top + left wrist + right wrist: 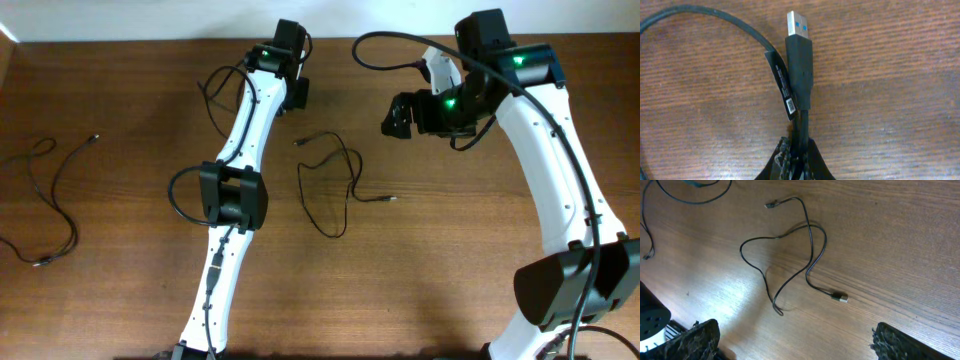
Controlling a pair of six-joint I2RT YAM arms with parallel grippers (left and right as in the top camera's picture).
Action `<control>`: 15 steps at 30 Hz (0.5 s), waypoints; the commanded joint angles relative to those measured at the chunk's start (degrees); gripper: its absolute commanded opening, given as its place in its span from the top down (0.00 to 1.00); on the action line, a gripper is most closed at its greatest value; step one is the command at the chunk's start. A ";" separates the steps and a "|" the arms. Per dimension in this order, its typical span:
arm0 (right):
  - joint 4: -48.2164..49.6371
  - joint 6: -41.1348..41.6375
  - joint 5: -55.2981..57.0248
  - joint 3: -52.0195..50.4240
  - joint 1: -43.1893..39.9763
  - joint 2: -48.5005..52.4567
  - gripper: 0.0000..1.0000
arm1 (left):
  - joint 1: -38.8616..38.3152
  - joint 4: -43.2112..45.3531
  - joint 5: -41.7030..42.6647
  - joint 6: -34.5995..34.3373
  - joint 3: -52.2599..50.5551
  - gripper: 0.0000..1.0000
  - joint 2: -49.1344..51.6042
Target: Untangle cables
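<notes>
overhead / landmark: the looped cable lies mid-table, crossing over itself, with both plug ends free.
overhead / left gripper: just beyond the looped cable's upper end, close to the table's far edge. Its jaws cannot be read from this view.
overhead / right gripper: beyond and to the right of the looped cable, clear of it.
overhead / second cable: well to the left of the looped cable, lying alone.
overhead / room: the table is bare wood to the right of the looped cable and on its near side. The far edge is close behind both grippers, so pulling toward the near side looks safer.
left wrist / grip: the left gripper is clamped on the USB cable just behind its plug. A label tag sits beside the cord.
left wrist / doing it well: lift slowly and watch that the cord arcing off to the left drags nothing along. Where it lies relative to the looped cable cannot be told here.
right wrist / state: the right gripper has its fingers spread wide and is holding nothing.
right wrist / target: the looped cable lies ahead. Its silvery plug end looks like the easiest place to pinch.
</notes>
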 commanded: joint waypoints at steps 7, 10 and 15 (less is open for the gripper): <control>0.09 -0.61 0.52 -0.07 0.37 -0.24 0.01 | 1.97 -6.97 -2.32 0.28 12.98 1.00 -5.84; 0.11 -0.61 0.52 -0.07 0.37 -0.24 0.01 | 5.07 -7.15 -2.49 0.28 12.98 1.00 -12.98; 0.11 -0.59 0.52 -0.07 0.37 -0.24 0.01 | 14.60 -6.71 -2.49 0.28 12.96 1.00 -23.15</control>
